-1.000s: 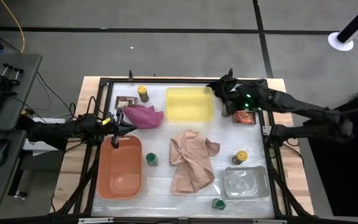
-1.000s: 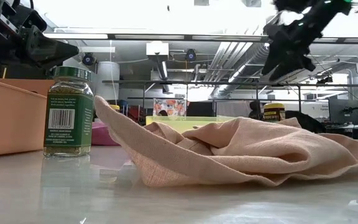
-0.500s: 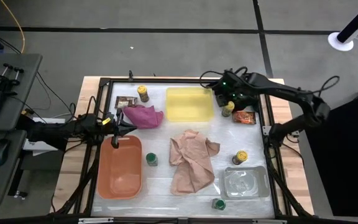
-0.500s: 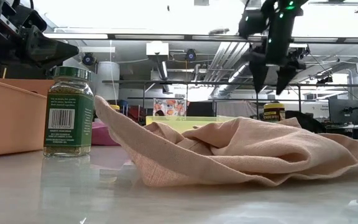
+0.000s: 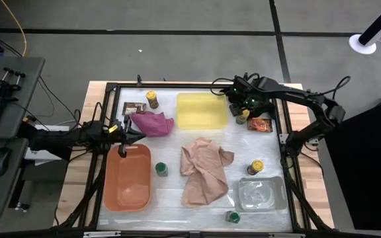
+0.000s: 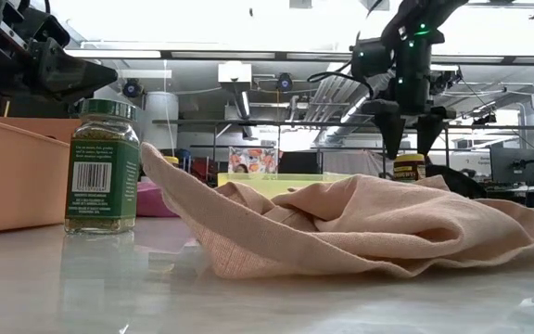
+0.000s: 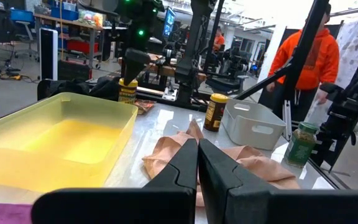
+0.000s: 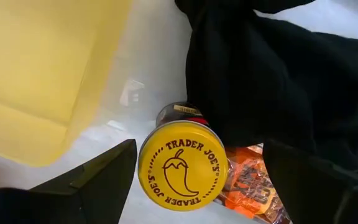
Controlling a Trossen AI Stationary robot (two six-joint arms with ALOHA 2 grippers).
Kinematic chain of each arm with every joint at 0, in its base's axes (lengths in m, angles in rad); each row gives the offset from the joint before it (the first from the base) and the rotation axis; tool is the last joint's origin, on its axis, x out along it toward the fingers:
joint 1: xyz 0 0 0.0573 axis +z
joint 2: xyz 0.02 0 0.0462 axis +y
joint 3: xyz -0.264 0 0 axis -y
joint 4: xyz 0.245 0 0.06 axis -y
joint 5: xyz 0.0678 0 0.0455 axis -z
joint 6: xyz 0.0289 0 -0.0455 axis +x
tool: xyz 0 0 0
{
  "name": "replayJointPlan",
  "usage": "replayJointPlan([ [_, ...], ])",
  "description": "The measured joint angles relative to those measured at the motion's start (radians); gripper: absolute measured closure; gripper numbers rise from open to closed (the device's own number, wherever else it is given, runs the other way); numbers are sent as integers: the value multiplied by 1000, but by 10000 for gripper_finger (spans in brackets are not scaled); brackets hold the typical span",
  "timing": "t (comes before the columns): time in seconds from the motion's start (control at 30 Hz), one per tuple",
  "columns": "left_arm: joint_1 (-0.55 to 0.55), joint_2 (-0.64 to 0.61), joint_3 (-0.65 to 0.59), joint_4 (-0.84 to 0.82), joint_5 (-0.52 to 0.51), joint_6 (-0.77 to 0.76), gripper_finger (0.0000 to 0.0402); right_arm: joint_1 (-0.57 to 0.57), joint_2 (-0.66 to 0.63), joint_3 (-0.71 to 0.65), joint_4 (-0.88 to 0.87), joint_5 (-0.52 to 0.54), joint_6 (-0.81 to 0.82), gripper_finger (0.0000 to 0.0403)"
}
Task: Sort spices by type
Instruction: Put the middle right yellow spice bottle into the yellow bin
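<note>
Two grippers: right at work, left waiting.
Right gripper [image 5: 243,110]: fingers spread wide, poised directly above a yellow-lidded jar [image 8: 179,165]; lid sits between the fingers, not yet touched as far as the wrist view shows.
Jar position: about 2 o'clock on the table, just beside the yellow tray [image 5: 202,110] at its 3 o'clock edge, touching or nearly touching an orange packet [image 5: 260,125].
Left gripper [image 5: 129,129]: pinched together, empty, at 9 o'clock between the pink cloth [image 5: 152,123] and the orange tray [image 5: 127,177].
Other spices: yellow-lidded jars at 11 o'clock [image 5: 152,99] and 4 o'clock [image 5: 255,167]; green-lidded jars at 8 o'clock [image 5: 161,170] and 5 o'clock [image 5: 233,216]; brown packet [image 5: 133,108] at 11 o'clock.
Step in hand: likely lining up a grasp on the jar.
Next move calls for: descent straight down, fingers either side, clear of the packet.
</note>
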Motion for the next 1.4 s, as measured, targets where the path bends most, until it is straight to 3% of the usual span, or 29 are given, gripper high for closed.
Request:
replayJointPlan([
  [0.33,0,0,0,0,0,0,401,-53,0,-85,43,-86,-9,59],
  [0.63,0,0,0,0,0,0,401,-55,0,-120,100,-89,-61,65],
  [0.77,0,0,0,0,0,0,402,-61,0,-120,101,-87,-69,104],
  [0.93,0,0,0,0,0,0,401,-61,0,-119,90,-91,-97,193],
  [0.97,0,0,0,0,0,0,401,-60,0,-114,76,-92,-106,192],
  [1.17,0,0,0,0,0,0,401,-60,-32,43,-15,-74,-172,192],
  [1.3,0,0,0,0,0,0,401,-60,-44,223,28,-29,-175,192],
  [1.4,0,0,0,0,0,0,401,-50,-3,349,86,-68,-201,192],
])
